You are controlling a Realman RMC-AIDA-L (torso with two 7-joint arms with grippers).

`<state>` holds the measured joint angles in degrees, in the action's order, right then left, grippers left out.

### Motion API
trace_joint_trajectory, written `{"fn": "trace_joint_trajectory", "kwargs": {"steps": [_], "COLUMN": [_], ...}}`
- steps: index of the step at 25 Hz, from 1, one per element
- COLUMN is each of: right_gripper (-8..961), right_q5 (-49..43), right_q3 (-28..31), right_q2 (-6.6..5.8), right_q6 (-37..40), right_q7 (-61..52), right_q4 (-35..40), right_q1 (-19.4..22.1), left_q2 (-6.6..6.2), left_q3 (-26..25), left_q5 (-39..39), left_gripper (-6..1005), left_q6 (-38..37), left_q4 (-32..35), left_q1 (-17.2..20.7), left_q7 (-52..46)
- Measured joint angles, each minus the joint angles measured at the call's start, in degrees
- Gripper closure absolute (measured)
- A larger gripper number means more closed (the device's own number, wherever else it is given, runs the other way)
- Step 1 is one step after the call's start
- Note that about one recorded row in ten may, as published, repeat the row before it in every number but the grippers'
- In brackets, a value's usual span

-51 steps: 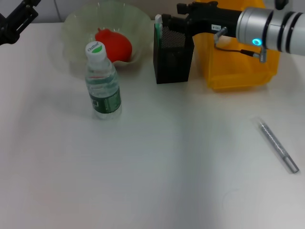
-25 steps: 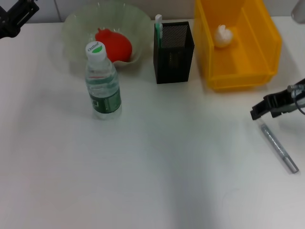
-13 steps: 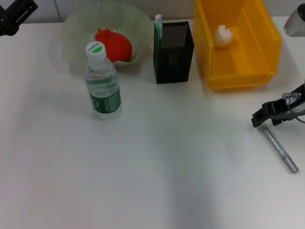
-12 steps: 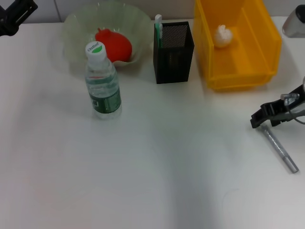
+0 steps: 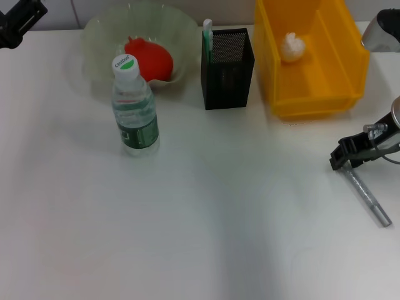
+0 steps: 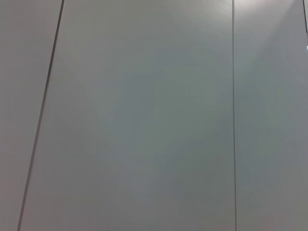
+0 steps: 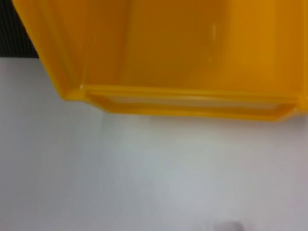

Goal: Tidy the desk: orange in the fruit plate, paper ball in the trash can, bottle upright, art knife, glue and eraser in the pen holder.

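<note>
The right hand (image 5: 342, 157) is hovering at the far end of the art knife (image 5: 365, 192), a slim silver stick lying on the white surface (image 5: 219, 219) well apart from the black mesh pen holder (image 5: 228, 69). Its fingers are about half open; whether they are closing cannot be told from these views. The orange (image 5: 150, 57) is sitting in the fruit plate (image 5: 100, 37), the paper ball (image 5: 292, 45) is lying in the yellow trash can (image 5: 312, 106), and the bottle (image 5: 134, 106) is standing upright. The left hand (image 5: 22, 19) is waiting at the far left edge; whether its fingers are spread or closed cannot be told either. To do this step well, the right hand is likely needing to straddle the knife across its narrow width, settling low enough to pinch the thin body without skidding it along the surface.
</note>
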<state>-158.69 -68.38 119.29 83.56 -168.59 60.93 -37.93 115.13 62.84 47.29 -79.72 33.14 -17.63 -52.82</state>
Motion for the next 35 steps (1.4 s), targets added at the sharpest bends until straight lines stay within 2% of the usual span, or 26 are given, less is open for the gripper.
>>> {"fn": "trace_joint_trajectory", "kwargs": {"steps": [14,22,27,29,30,31,33,34,35], "right_gripper": [631,779,812,811,811,810,811,812,811], "right_q5": [-0.61,-0.60,1.70,8.55,8.55,12.57,22.23,35.11,35.11], "right_q3": [0.26,0.54,2.31,6.67,6.67,9.46,16.07,22.48,22.48], "right_q2": [-0.03,-0.18,-0.13,-0.13,-0.13,-0.17,-0.43,-0.71,-0.71], "right_q6": [0.02,-0.18,0.61,2.05,2.05,2.62,3.76,4.45,4.45], "right_q7": [0.04,0.30,2.43,6.70,6.70,9.18,16.48,26.48,26.48], "right_q4": [-0.31,-2.70,1.54,5.68,5.68,6.14,5.12,0.68,0.68], "right_q1": [-0.04,-0.57,1.54,4.26,4.26,5.15,6.74,8.20,8.20], "left_q2": [0.25,0.26,0.27,0.23,0.21,0.23,0.34,0.46,0.54], "left_q3": [-0.15,-0.19,-0.18,-0.17,-0.17,-0.17,-0.17,-0.17,-0.17], "left_q5": [0.00,0.00,-0.01,-0.01,0.00,-0.01,-0.01,-0.01,0.00], "left_gripper": [197,197,197,197,197,197,197,197,197], "left_q6": [-0.28,-0.35,-0.46,-0.66,-0.79,-0.85,-0.93,-0.96,-1.00], "left_q4": [0.08,0.09,0.09,0.23,0.46,0.77,1.27,1.61,1.74], "left_q1": [0.22,0.24,0.30,0.38,0.55,0.70,0.97,1.18,1.28], "left_q7": [0.00,0.00,0.00,0.06,0.04,0.02,0.00,0.00,0.01]}}
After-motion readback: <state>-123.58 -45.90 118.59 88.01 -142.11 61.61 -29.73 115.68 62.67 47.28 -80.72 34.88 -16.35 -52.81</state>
